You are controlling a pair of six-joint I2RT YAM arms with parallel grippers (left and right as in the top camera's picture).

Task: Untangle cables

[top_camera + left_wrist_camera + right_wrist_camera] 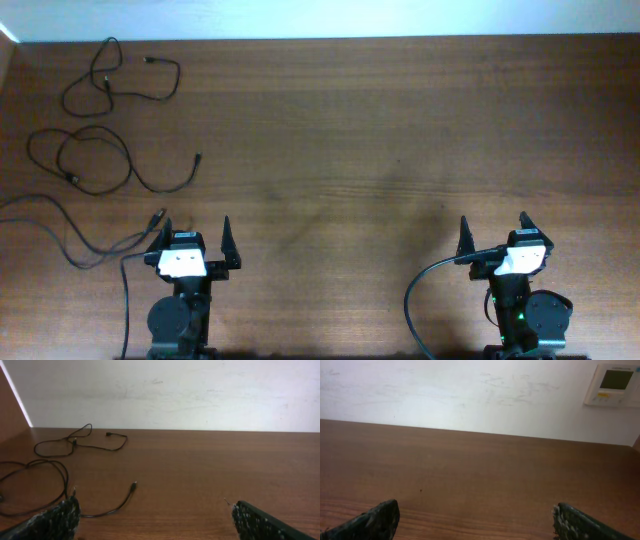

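Note:
Three thin black cables lie apart on the left of the wooden table. One (128, 82) loops at the far left, also in the left wrist view (75, 445). A second (95, 165) coils below it with an end at the middle left, seen in the left wrist view (55, 485). A third (70, 235) runs along the left edge toward my left gripper. My left gripper (193, 240) (155, 515) is open and empty near the front edge, just right of the third cable's plug. My right gripper (495, 232) (475, 517) is open and empty at the front right.
A white wall stands behind the table's far edge. A wall panel (612, 385) hangs at the upper right in the right wrist view. The arms' own black supply cables (420, 300) run off the front edge by the bases.

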